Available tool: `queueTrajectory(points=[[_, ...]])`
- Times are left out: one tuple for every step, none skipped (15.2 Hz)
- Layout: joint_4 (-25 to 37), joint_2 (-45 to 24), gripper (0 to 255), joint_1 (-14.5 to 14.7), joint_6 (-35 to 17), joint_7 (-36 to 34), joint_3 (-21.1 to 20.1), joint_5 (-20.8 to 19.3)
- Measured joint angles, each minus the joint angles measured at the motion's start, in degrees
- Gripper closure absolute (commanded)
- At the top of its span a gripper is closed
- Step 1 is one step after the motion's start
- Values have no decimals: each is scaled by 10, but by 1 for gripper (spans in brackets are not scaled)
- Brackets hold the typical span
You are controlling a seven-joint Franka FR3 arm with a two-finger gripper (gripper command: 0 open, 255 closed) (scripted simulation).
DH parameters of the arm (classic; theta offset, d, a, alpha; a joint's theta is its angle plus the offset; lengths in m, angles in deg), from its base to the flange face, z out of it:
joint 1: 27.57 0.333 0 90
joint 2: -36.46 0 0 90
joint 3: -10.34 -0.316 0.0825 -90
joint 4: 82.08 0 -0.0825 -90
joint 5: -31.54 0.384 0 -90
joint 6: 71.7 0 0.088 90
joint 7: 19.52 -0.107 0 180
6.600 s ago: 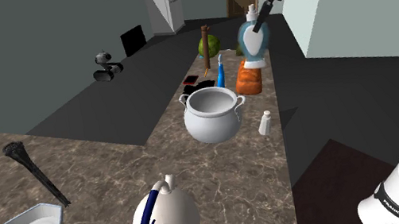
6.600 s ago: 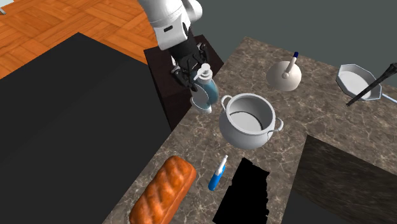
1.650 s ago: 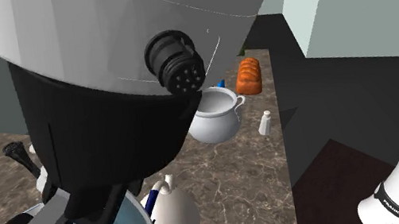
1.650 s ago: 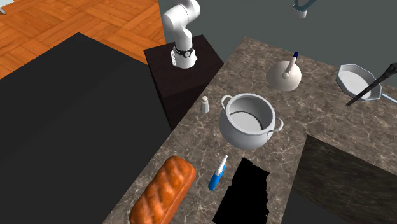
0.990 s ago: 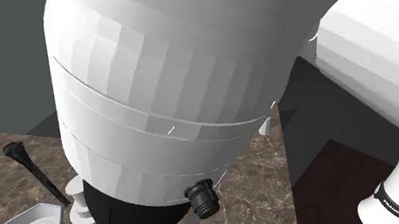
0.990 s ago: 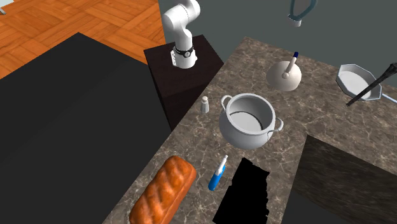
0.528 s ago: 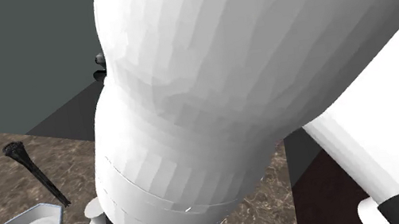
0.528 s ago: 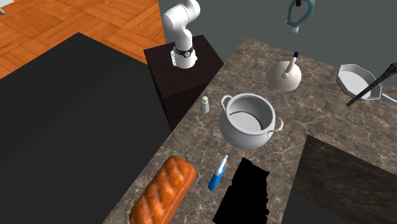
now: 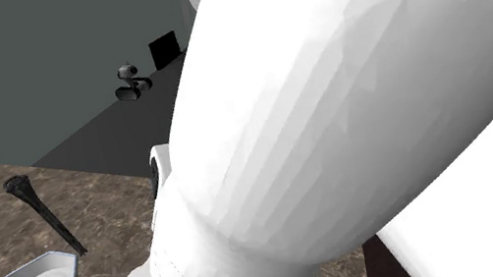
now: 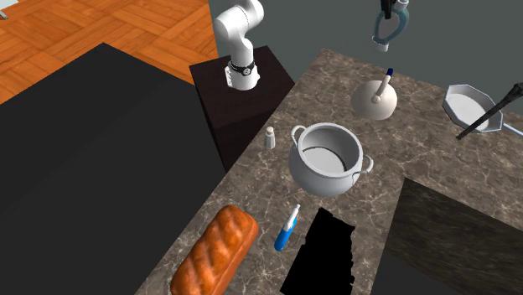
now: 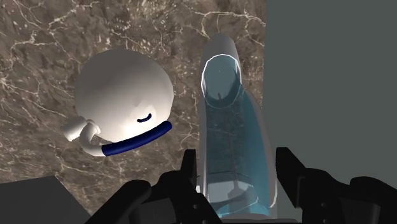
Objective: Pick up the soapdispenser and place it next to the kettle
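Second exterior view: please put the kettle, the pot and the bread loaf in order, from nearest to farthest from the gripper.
From the gripper, at the top edge, holding the soap dispenser:
1. Kettle, just below it.
2. Pot, mid-counter.
3. Bread loaf, at the view's lower left.

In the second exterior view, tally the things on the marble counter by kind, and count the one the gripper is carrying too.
Vessels: 3 (kettle, pot, octagonal pan)
Dispensers: 2 (shaker, soap dispenser in the gripper)
Food: 1 (bread loaf)
Long tools: 2 (black brush, blue-white pen-like stick)
Other: 1 (flat, jagged black thing)
Total: 9
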Motion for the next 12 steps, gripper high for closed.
queueTrajectory(points=[[-6, -3, 255, 0, -8, -4, -1, -4], [-13, -4, 255, 0, -15, -6, -1, -6], [-17, -8, 255, -1, -23, -10, -2, -11], [-23, -11, 255, -1, -29, -15, -3, -16], [-28, -13, 255, -2, -36, -17, -4, -19], [-33, -15, 255, -2, -42, -21, -4, -23], [-38, -19, 255, -2, -49, -26, -5, -29], [-42, -23, 255, -3, -56, -31, -6, -35], [-48, -26, 255, -3, -63, -35, -7, -39], [-52, -28, 255, -4, -69, -39, -7, -44], [-56, -32, 255, -4, -75, -45, -8, -50], [-62, -37, 255, -4, -84, -51, -9, -58]])
